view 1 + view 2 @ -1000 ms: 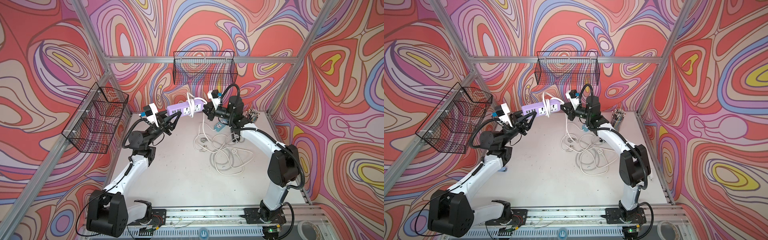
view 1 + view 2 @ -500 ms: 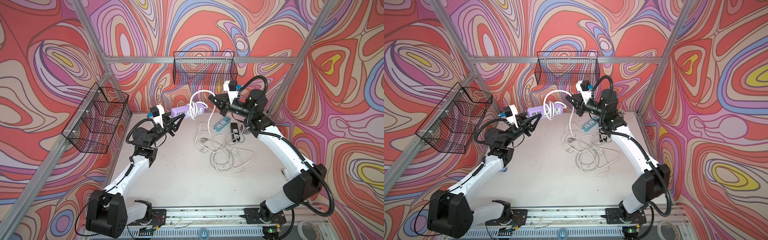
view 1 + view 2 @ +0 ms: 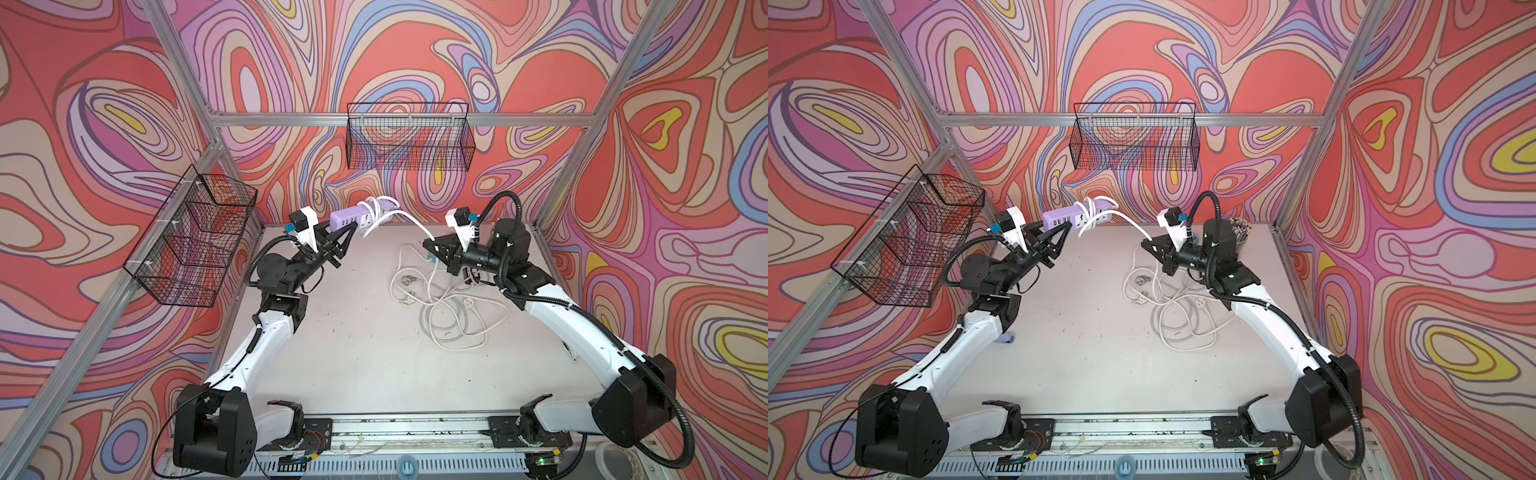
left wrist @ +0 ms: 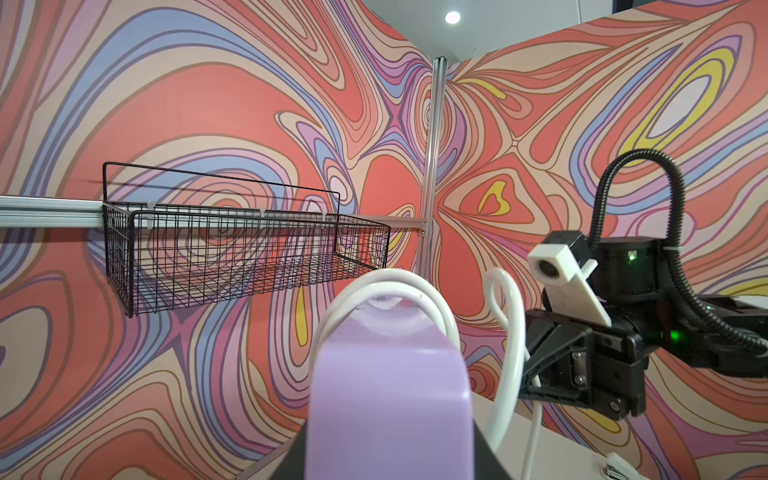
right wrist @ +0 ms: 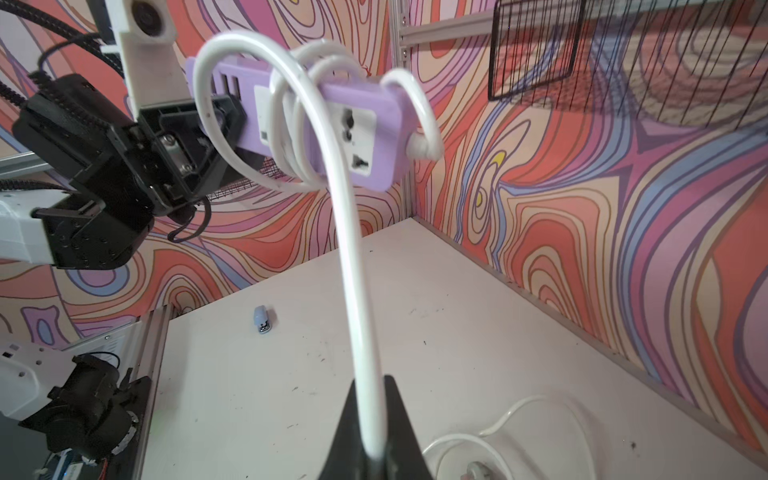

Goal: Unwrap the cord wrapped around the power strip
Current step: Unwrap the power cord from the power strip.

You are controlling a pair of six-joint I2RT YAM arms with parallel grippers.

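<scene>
1. Between the closed fingers of the right gripper [image 5: 371, 419] runs the white cord [image 5: 349, 232], pinched at their tips. A sharp pull could slip it free.
2. Beyond those fingers the cord rings the purple power strip [image 5: 365, 124] several times, held in the air. Pulling straight back would likely tighten the turns, not lift them off.
3. Farther on, the left gripper [image 5: 224, 124] clamps the strip's end — a hard tug might twist it out.
4. No brand reads; the dark marks [image 5: 264, 135] near the left fingers are too small to make out.
</scene>
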